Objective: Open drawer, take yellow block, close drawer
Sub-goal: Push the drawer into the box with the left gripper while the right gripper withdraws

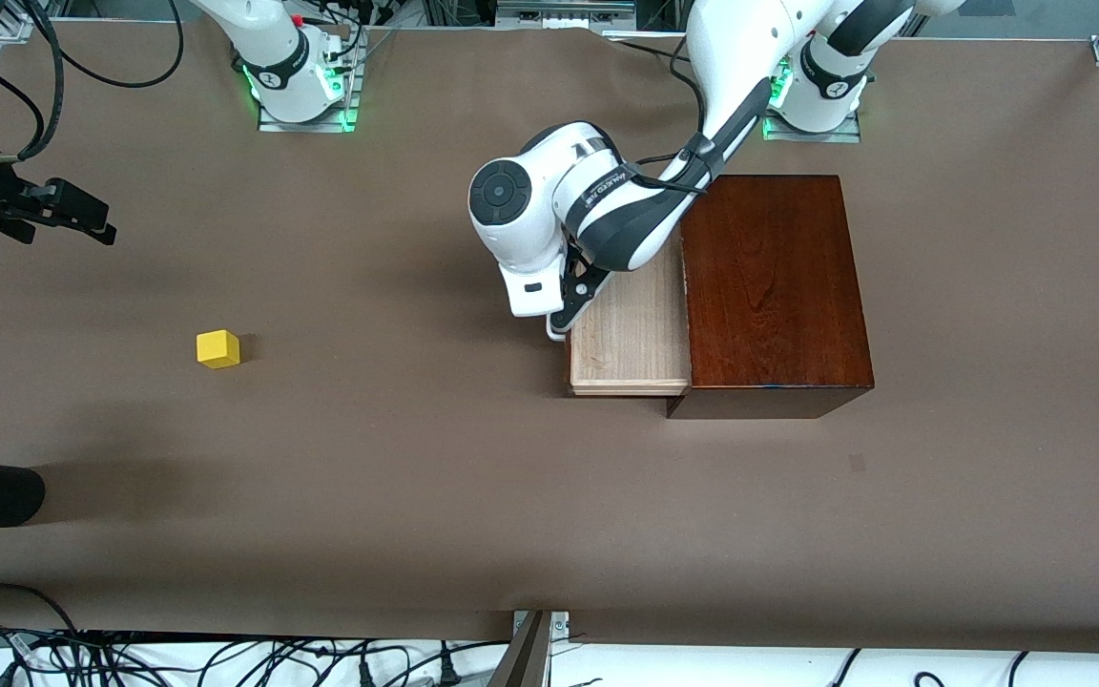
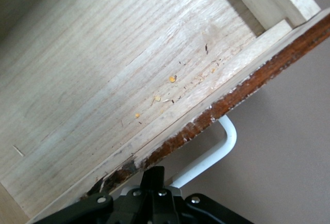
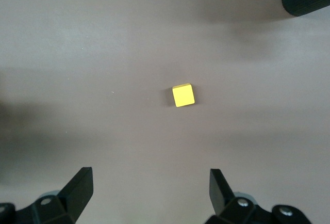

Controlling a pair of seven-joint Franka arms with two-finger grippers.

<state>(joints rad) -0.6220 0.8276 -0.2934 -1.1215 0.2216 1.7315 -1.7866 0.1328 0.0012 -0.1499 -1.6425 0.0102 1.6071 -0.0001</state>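
White glossy arms, dark grey joint bands, black cables, green base lights, black fingers (image 3: 80, 190).

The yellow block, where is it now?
In the front view, the yellow block lies on the bare table toward the right arm's end, apart from the drawer.

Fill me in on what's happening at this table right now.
The left gripper is shut on the white handle of the drawer, which stands pulled out of the mahogany box; the tray looks empty. The yellow block lies on the table toward the right arm's end, apart from the box. The right gripper hangs open above the block, not touching it.
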